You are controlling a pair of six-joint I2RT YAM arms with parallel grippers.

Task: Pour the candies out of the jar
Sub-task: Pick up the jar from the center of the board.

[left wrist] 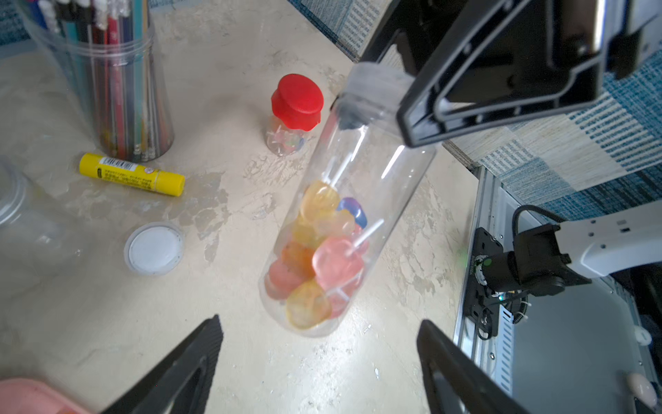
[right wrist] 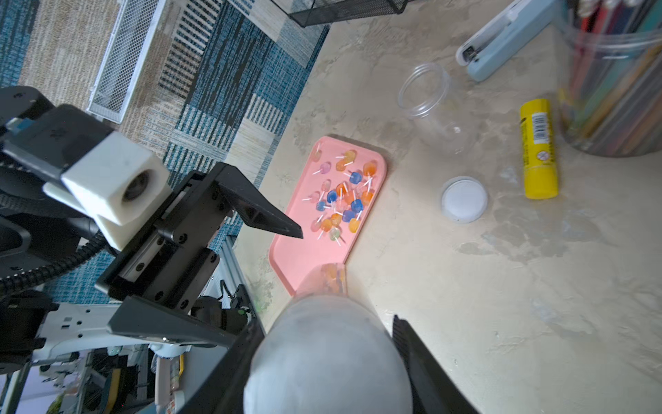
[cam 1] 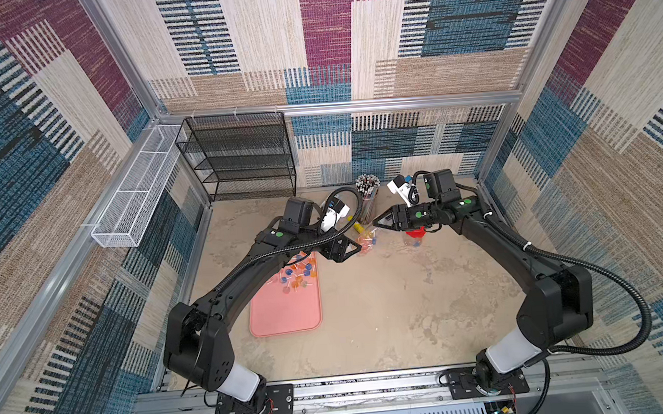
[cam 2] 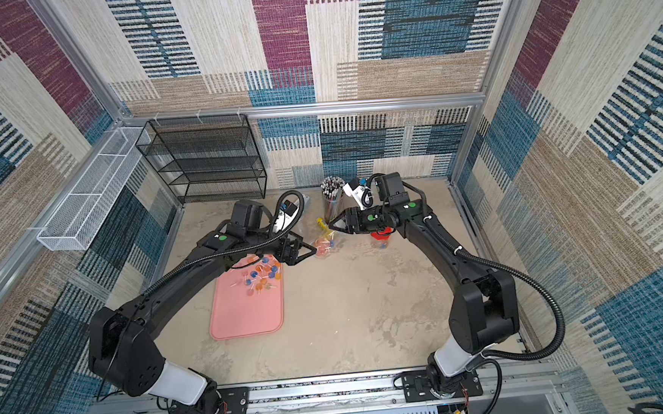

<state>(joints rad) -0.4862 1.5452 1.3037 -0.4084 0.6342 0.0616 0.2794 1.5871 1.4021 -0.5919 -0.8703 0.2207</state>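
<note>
ok so reading the table like a clock in a top view, far wall at 12: the jar (left wrist: 358, 172) sits a bit toward 12 o'clock from the table's middle, tilted; the right gripper (cam 1: 380, 221) comes in from about 2 to 3 o'clock and is clamped tight on its whitish capped end, one finger on each side of the cap in the right wrist view; can't tell if the jar's bottom touches the table or not; a clump of candies (left wrist: 322, 258) sits down in the bottom end, orange, pink and one blue, white sticks poking up; the left gripper (cam 1: 354, 249) is at roughly 8 o'clock of the jar with its fingers (left wrist: 200, 358) spread wide, holding nothing, the jar's bottom near the tips but with a gap on both sides; further out at 8 o'clock is the pink tray (cam 1: 285, 317) with loose candies (right wrist: 340, 193) scattered over its far half; pencil jar (left wrist: 107, 79) at 12 o'clock of the jar, red-capped little jar (left wrist: 297, 104) at 3 o'clock, yellow glue stick (left wrist: 132, 174) just beside at 11, and a white lid (left wrist: 154, 248) lying flat near it
</note>
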